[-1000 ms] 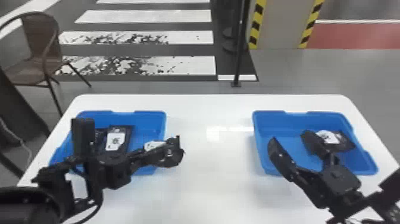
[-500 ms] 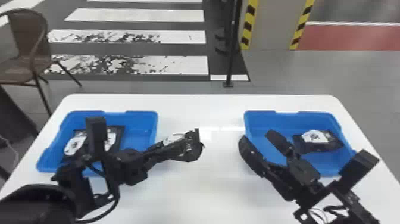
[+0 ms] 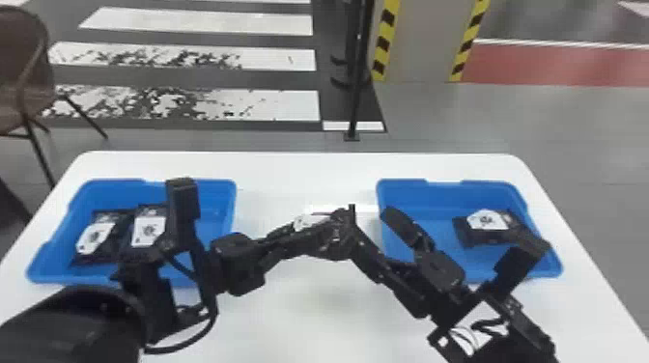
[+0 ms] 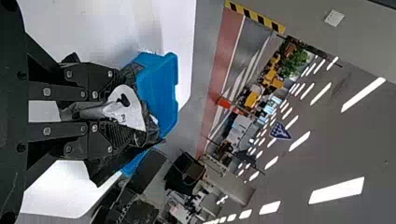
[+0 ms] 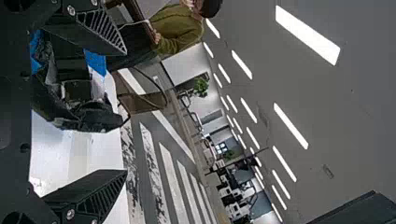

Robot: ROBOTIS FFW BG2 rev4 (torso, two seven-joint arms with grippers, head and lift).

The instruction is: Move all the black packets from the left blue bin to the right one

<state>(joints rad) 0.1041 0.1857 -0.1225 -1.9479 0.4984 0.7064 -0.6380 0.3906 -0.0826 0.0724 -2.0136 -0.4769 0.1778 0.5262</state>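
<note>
Moved: right tool [image 3: 371, 216], toward nine o'clock, beside black packet [image 4: 128, 108]
Left tool [image 3: 309, 239]: clamped on packet
Right tool: fingers spread

My left hand [image 3: 333, 231] and right hand [image 3: 371, 221] clog the lane between left bin [image 3: 217, 193] and right bin [image 3: 401, 193]; I see bare tabletop [image 3: 309, 309] beyond and nearer.

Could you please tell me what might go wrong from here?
The left end effector grips a black packet over the table, between the left bin and right bin; a slip could drop it outside both.

The open right end effector is very close, so it might bump the left one or knock the packet loose.
</note>
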